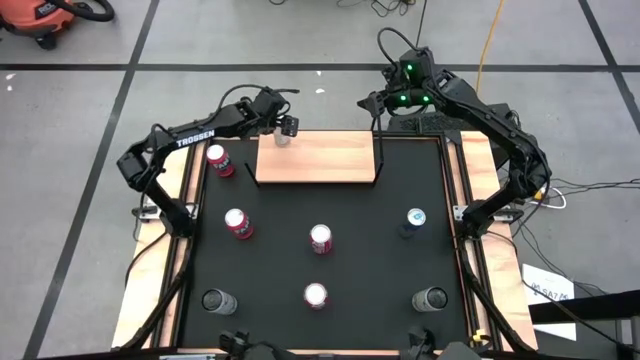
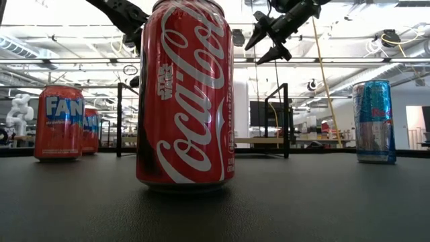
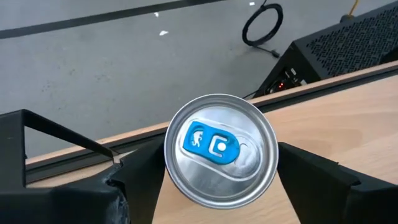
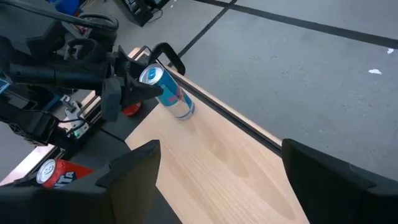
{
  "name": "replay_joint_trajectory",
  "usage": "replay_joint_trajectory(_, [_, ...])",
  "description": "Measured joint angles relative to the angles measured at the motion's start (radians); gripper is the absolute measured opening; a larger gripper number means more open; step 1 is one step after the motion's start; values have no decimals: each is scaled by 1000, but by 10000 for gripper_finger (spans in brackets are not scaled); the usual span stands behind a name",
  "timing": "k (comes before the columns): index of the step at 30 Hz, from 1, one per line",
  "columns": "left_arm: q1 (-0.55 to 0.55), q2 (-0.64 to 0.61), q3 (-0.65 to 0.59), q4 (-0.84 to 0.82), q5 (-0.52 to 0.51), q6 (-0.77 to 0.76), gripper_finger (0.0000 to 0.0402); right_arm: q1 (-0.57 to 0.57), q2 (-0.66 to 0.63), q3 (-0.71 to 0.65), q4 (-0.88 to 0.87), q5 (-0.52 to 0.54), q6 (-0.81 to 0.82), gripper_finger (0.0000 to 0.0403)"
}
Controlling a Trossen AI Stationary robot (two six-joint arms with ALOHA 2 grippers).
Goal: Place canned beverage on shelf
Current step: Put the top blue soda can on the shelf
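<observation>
A slim blue-and-silver can stands upright on its base at the far left corner of the light-wood shelf. Thin black rods rise at the shelf's corners. My left gripper is at this can, one finger on each side; the can's top with its blue tab shows in the left wrist view. My right gripper hangs open and empty above the shelf's far right corner; it also shows in the low view. My left gripper holds the can's upper wall between its two fingers, tilted down from the table's left side. The can stands upright with its base on the shelf board. The can's rim hides the exact place of contact in the wrist view.
Several more cans stand on the black table top: red ones, a blue one, dark ones near the front corners. A large red cola can fills the low view.
</observation>
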Motion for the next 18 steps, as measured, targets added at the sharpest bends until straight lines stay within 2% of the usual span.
replay_joint_trajectory(9, [1, 0, 0, 3, 18, 60, 217, 0, 0, 0, 0, 1, -4, 320])
replay_joint_trajectory(18, [2, -2, 1, 5, 116, 288, 219, 0, 0, 0, -10, 1, -9, 320])
